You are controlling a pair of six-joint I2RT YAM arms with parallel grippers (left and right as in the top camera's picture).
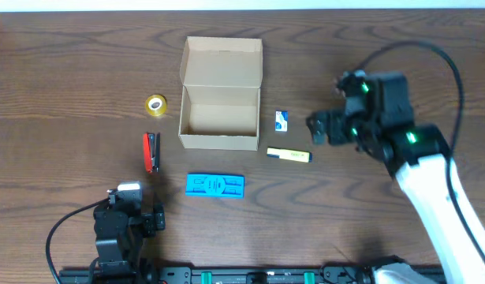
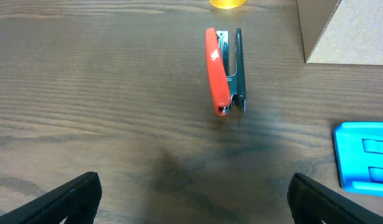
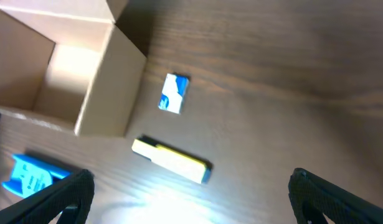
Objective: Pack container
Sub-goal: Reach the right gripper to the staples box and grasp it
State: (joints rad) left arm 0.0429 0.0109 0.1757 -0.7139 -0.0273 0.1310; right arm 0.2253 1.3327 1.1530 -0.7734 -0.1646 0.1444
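The tan cardboard container stands open at the table's middle, its flap lid raised at the back; it also shows in the right wrist view and its corner in the left wrist view. A yellow highlighter and a small blue-and-white eraser lie right of it. My right gripper is open, above the table just right of them. A red stapler lies left of the box. My left gripper is open and empty, low near the front.
A yellow tape roll lies left of the box. A flat blue plastic item lies in front of the box. The wooden table spreads around.
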